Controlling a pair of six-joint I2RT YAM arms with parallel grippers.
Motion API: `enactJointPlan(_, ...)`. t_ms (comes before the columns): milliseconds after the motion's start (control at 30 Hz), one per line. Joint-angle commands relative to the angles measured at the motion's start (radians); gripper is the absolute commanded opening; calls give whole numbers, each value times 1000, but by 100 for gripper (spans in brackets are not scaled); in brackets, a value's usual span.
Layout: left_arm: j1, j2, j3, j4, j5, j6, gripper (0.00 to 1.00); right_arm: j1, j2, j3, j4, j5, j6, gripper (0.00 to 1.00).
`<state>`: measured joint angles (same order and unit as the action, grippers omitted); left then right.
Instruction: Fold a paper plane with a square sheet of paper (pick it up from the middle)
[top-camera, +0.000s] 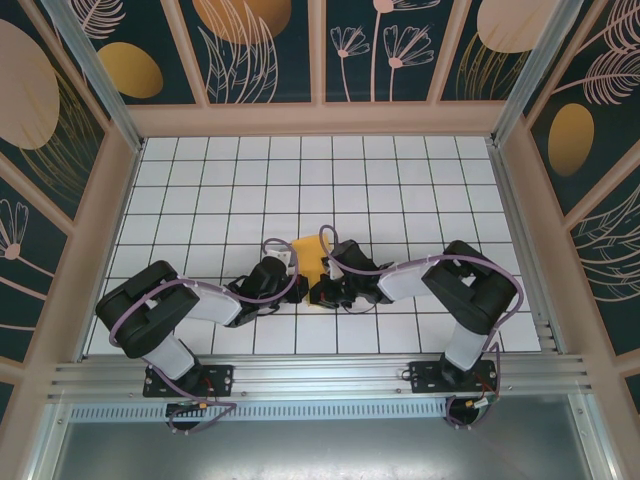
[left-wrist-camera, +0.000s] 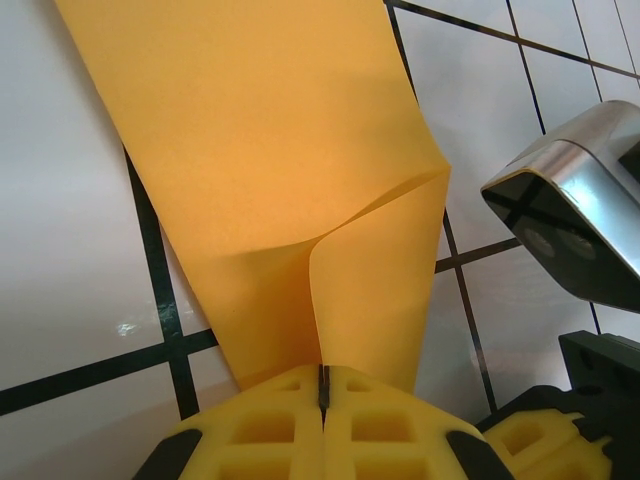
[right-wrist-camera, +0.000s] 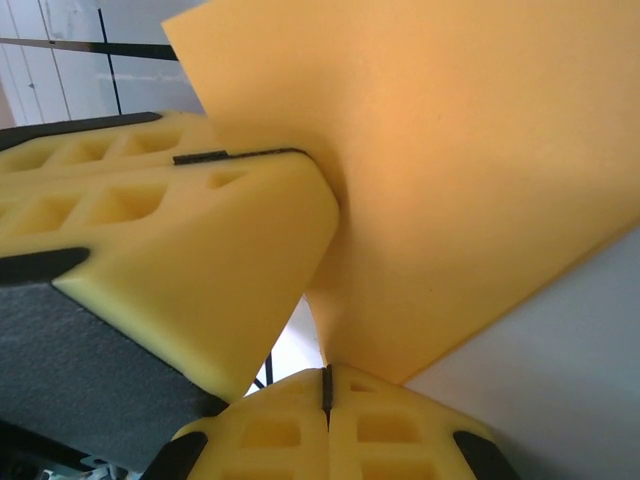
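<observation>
The square sheet of paper (top-camera: 308, 255) is orange-yellow and held off the white grid table between both arms at the centre front. In the left wrist view the sheet of paper (left-wrist-camera: 270, 150) curls into a soft fold that runs down into my left gripper (left-wrist-camera: 323, 378), whose yellow jaws are pressed together on its edge. My right gripper (right-wrist-camera: 326, 380) is likewise shut on a lower corner of the paper (right-wrist-camera: 450, 180). The left gripper (right-wrist-camera: 300, 153) sits just beside it, also clamped on the sheet. From above, the left gripper (top-camera: 291, 262) and right gripper (top-camera: 322, 288) almost touch.
The white tiled table (top-camera: 300, 170) stretches behind the paper to patterned walls on three sides. An aluminium rail (top-camera: 320, 375) crosses the front by the arm bases. The right arm's wrist camera housing (left-wrist-camera: 570, 215) hangs close to the left gripper.
</observation>
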<state>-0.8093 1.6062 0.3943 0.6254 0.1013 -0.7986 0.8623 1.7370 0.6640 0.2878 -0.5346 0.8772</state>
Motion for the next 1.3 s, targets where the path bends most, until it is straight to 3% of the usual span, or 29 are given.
enactJointPlan(0,2,9,-21,-47,29,-12,0,27,-18,21,-44,27,-17,5)
enactJointPlan(167,1,9,-20,-46,28,-12,0,28,21,4,26,2,16,5)
enactJointPlan(333,1,9,-22,-43,28,-17,0,37,60,19,-98,86,-9,3)
enactJointPlan(500,1,5,-29,-38,23,-22,0,23,-36,9,-11,42,-18,6)
enactJointPlan(767,1,-2,-32,-39,17,-25,0,-98,-162,41,-94,41,-81,9)
enactJointPlan(967,2,-5,-33,-40,17,-25,1,-160,-125,56,-90,27,-109,7)
enactJointPlan(1267,2,-6,-13,-58,18,-21,4,-180,58,157,-131,66,-174,5)
